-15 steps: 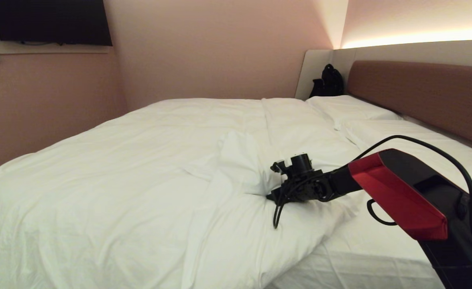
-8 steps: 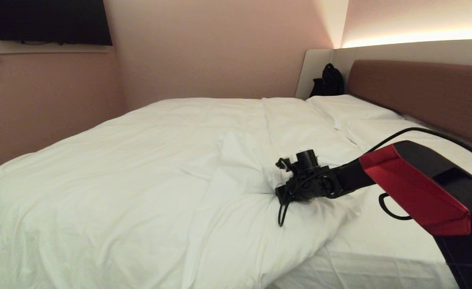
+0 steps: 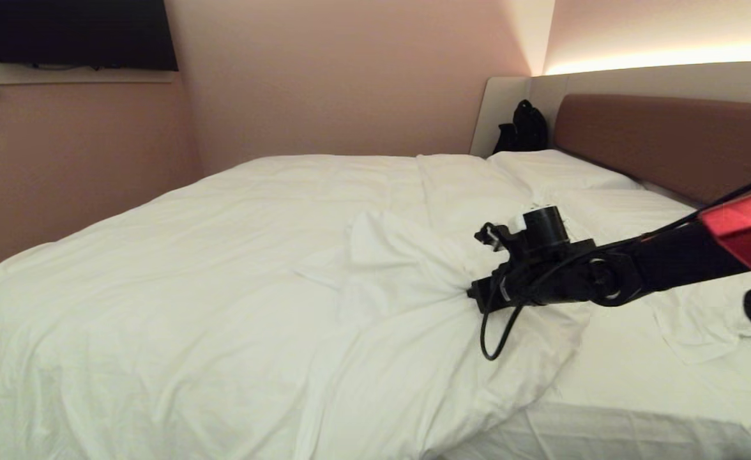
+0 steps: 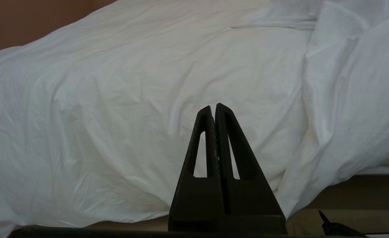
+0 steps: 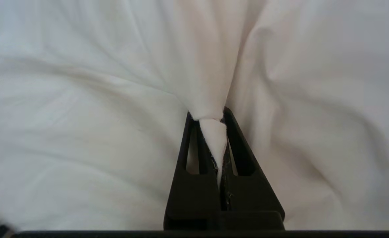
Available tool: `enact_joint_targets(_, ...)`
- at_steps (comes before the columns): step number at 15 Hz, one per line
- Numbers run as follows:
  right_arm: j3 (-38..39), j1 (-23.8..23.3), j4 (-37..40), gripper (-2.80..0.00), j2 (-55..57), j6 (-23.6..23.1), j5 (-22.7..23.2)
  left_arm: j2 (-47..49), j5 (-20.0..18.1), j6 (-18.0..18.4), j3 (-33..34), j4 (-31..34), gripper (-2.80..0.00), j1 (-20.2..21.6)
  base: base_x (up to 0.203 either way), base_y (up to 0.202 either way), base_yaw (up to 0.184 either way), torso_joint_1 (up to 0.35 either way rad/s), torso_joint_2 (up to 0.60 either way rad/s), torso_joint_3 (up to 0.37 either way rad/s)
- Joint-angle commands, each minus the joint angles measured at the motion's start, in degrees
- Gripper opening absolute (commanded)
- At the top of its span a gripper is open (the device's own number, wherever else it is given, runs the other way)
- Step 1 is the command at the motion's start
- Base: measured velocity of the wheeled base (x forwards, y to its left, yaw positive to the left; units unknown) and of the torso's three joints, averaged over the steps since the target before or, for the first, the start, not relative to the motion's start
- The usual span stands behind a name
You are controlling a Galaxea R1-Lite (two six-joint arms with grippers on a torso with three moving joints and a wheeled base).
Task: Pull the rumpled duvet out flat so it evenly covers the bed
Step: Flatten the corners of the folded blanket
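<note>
Progress check, judging just from how stuff lies rn: prob early-to-mid, def not done.

The duvet (image 3: 235, 268) covers most of the bed (image 3: 612, 434), esp the whole left side and the far edge, w/ only soft wrinkles there. But the near-right corner is folded back on itself in a rumpled flap, and a strip of bare sheet (image 3: 644, 377) shows betw that flap and the pillows (image 3: 561, 169) by the headboard (image 3: 663, 137). So the top right bit of the bed isn't covered yet.

Right gripper (image 5: 214, 132) is out over the middle-right of the bed, fingers clamped tight on a pinch of the duvet fabric. The wrist cam shows a white wedge of cloth squeezed betw them, w/ the cloth fanning out taut from the pinch. In the head view creases run toward the grip point, so imo it's under tension.

Left gripper (image 4: 214, 109) is parked low by the side of the bed, fingers pressed together, holding nothing, the duvet just hanging in front of it.

What's left afaict: drag that bunched corner toward the headboard/right edge till the fold opens, then smooth the ridge down the middle. A dark bag (image 3: 522, 128) sits in the far corner, not in the way.
</note>
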Motion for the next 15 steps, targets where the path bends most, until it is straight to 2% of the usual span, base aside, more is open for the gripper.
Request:
enact_joint_targets(1,9.34,-0.19,-0.26,-2.8,-14.37,-0.03,0.03,0.0,0.0,-0.04,0.0,0.02,-2.8,0.01,0.0,0.0,0.0,0.0,0.0,0.0)
enact_joint_targets(5,28.78,-1.7,-0.31,-2.8,-30.73,-0.44,-0.12,0.0,0.0,0.05,0.0,0.02,-2.8,0.02,0.0,0.0,0.0,0.0,0.0,0.0)
enact_joint_targets(7,35.68,-2.13,-0.31,-2.8,-35.18,-0.61,-0.13,0.0,0.0,0.05,0.0,0.02,-2.8,0.01,0.0,0.0,0.0,0.0,0.0,0.0)
enact_joint_targets(11,41.87,-2.27,-0.27,-2.8,-39.39,-0.35,-0.33,0.0,0.0,0.05,0.0,0.02,-2.8,0.01,0.0,0.0,0.0,0.0,0.0,0.0)
enact_joint_targets(12,43.21,-2.27,-0.36,0.0,-40.13,-0.4,-0.5,0.0,0.0,-0.04,0.0,0.02,-2.8,0.01,0.0,0.0,0.0,0.0,0.0,0.0)
enact_joint_targets(15,45.11,-2.25,0.0,0.0,-44.62,-0.46,-0.53,0.0,0.0,-0.01,0.0,0.02,-2.8,0.01,0.0,0.0,0.0,0.0,0.0,0.0)
